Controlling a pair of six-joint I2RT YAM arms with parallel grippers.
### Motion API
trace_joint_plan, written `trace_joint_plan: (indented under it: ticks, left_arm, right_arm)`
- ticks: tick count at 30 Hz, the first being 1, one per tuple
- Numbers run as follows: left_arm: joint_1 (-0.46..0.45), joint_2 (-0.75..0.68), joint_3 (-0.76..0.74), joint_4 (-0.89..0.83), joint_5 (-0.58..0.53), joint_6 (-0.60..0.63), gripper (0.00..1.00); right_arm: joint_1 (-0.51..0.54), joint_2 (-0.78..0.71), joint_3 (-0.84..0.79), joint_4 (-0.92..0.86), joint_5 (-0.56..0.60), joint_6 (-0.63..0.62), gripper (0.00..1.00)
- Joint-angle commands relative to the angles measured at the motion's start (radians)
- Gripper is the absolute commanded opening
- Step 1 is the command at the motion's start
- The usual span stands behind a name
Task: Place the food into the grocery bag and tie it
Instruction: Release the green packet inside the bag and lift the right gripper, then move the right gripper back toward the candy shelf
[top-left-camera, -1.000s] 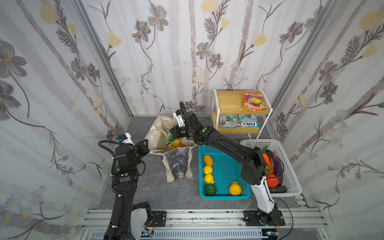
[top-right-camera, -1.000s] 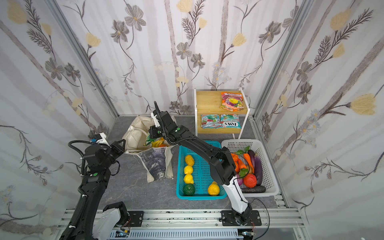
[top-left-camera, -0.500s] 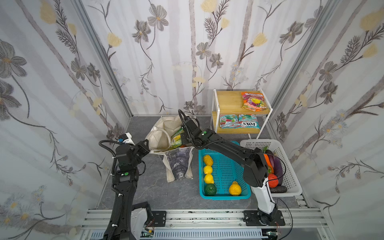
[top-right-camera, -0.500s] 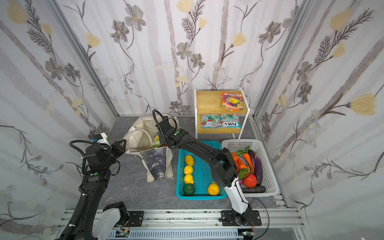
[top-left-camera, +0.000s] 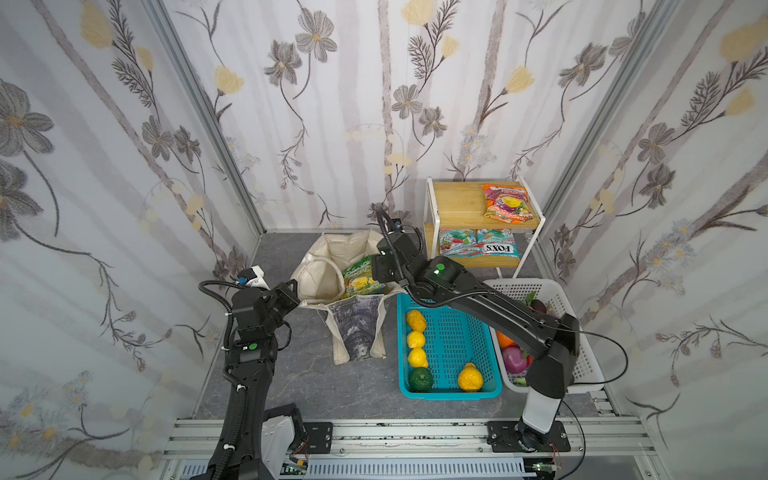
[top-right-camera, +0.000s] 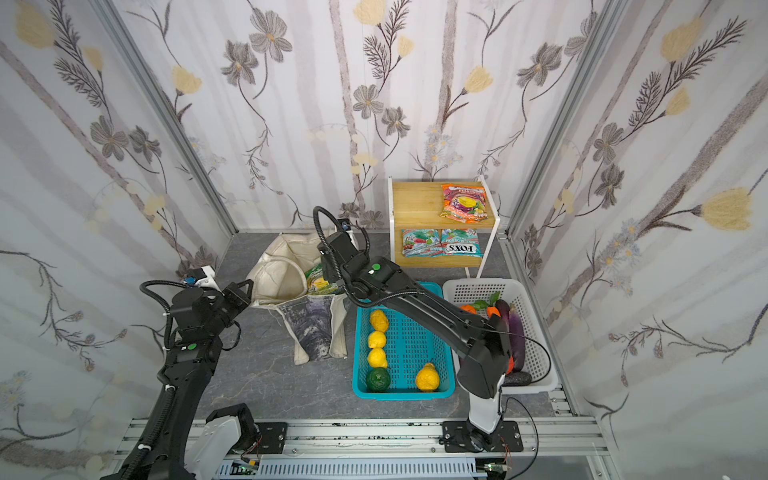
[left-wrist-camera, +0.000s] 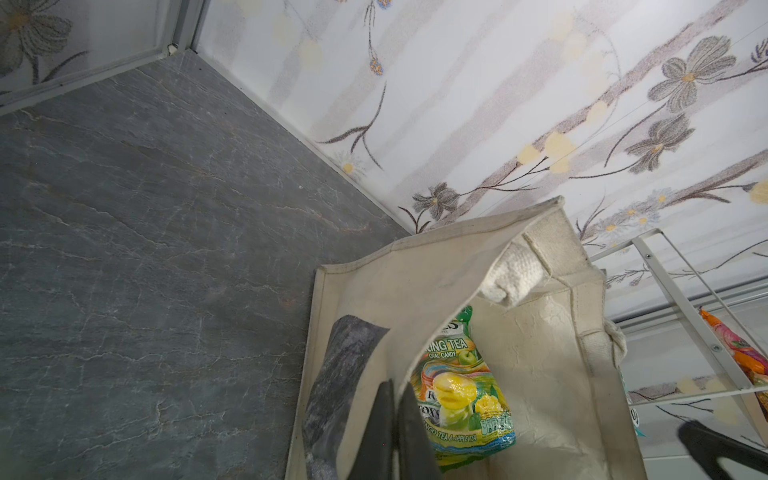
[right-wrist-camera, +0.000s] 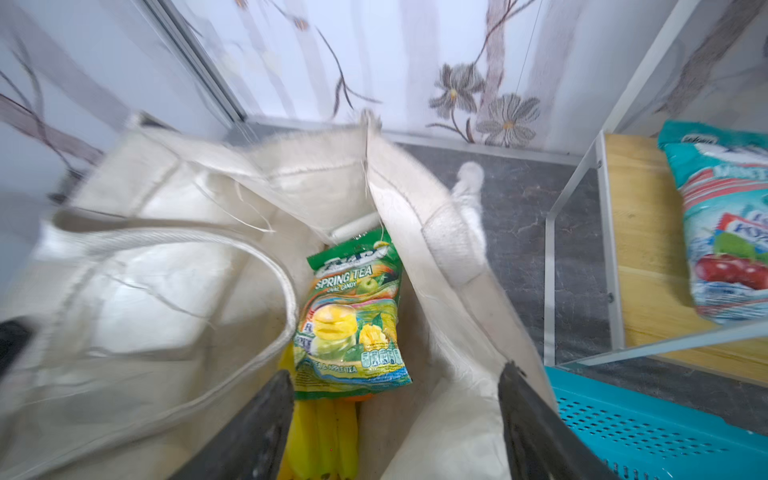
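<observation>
My left gripper (left-wrist-camera: 397, 392) is clamped shut on the left rim of the cream canvas tote (top-left-camera: 328, 270), which stands open just beside the teal basket (top-left-camera: 451, 345). Inside it, the Spring Tea candy packet (right-wrist-camera: 353, 316) lies on a banana bunch (right-wrist-camera: 328, 436) (partly hidden). My right gripper (right-wrist-camera: 395, 370) hangs over the mouth with its jaws spread, clear of the packet.

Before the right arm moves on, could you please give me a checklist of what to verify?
1. Green candy packet inside the grocery bag: ok.
2. Right gripper open, holding nothing: ok.
3. Left gripper shut on the bag's rim: ok.
4. All food packed: not ok; packets lie on the shelf, fruit in the teal basket.
5. Bag handles tied: not ok.
6. Room left in the bag: ok.
</observation>
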Motion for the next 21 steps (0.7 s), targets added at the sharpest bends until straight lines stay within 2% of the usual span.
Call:
trace_joint_plan:
  ticks: [1, 2, 4, 6, 9, 13, 21]
  left_arm:
    - [0.001, 0.004, 0.008, 0.031, 0.022, -0.013, 0.0]
    - [0.001, 0.004, 0.009, 0.032, 0.022, -0.015, 0.0]
    - [0.001, 0.003, 0.008, 0.033, 0.026, -0.018, 0.0]
    - [0.001, -0.002, 0.009, 0.035, 0.031, -0.021, 0.0]
    - [0.001, -0.003, 0.006, 0.039, 0.036, -0.026, 0.0]
    - [0.001, 0.006, 0.004, 0.046, 0.042, -0.032, 0.0]
    - [0.001, 0.019, 0.002, 0.052, 0.046, -0.034, 0.0]
  right_arm:
    - [-0.002, -0.14, -0.108, 0.207, 0.071, 0.039, 0.79]
    - [-0.002, -0.177, -0.127, 0.216, 0.112, 0.049, 0.99]
    - [-0.012, -0.258, -0.144, 0.226, 0.19, 0.033, 1.0]
    - [-0.038, -0.337, -0.157, 0.219, 0.204, 0.01, 1.0]
    - [-0.148, -0.447, -0.211, 0.236, 0.088, -0.041, 1.0]
    - [-0.354, -0.532, -0.239, 0.183, -0.055, 0.01, 1.0]
    - [-0.695, -0.545, -0.253, 0.134, -0.315, 0.008, 1.0]
